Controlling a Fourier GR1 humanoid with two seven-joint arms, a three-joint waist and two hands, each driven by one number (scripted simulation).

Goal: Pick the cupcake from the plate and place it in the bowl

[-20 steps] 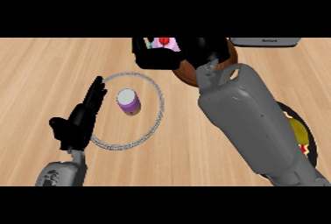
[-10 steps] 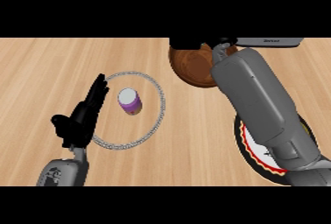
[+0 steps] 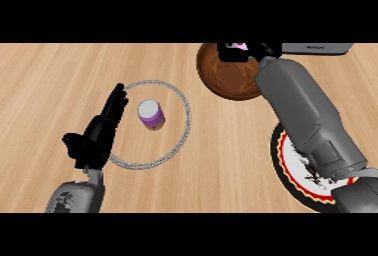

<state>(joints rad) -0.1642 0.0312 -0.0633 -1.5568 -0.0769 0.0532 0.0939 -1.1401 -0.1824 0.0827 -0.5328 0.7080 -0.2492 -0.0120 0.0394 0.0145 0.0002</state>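
Presently the right hand (image 3: 247, 50), curled round the cupcake (image 3: 238, 46), holds it over the brown bowl's (image 3: 225, 77) far rim, apparently for release, the plate (image 3: 295, 162) well behind, the left hand (image 3: 100, 132) resting open.

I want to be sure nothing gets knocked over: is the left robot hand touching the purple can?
Apart. The head view shows bare counter between the left robot hand and the purple can.
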